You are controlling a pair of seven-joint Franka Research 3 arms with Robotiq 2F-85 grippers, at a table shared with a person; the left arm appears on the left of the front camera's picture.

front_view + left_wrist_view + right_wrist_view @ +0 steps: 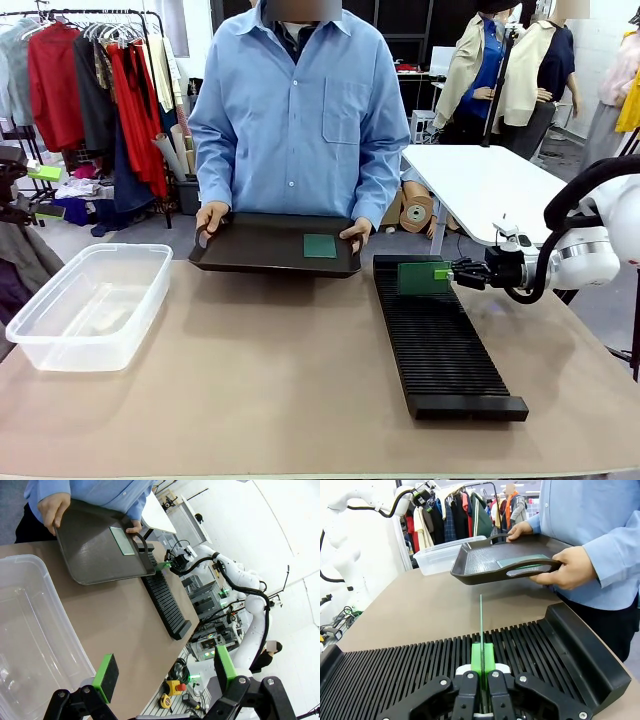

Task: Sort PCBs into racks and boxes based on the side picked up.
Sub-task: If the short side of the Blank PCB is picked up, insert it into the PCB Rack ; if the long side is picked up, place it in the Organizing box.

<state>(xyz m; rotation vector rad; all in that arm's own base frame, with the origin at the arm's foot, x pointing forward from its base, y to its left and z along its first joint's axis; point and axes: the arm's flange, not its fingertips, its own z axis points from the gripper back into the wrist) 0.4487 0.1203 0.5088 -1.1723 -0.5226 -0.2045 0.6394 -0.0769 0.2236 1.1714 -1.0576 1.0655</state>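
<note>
My right gripper (447, 272) (481, 664) is shut on a green PCB (423, 277) (481, 625), holding it upright and edge-on over the far end of the long black slotted rack (440, 340) (555, 650). I cannot tell whether its lower edge sits in a slot. A second PCB (320, 245) (121, 540) (520, 561) lies flat on a black tray (260, 255) (90, 550) (485, 560) that the person holds with both hands at the far table edge. The clear plastic box (90, 305) (30, 625) (442, 555) stands empty at the left. Beside it, my left gripper (165, 672) hangs open with nothing between its pads.
The person in a blue shirt stands at the far side, hands (210, 215) on the tray's grips. The brown tabletop (270, 370) runs bare between box and rack. In the left wrist view the rack (165, 602) and the right arm (225, 575) show farther off.
</note>
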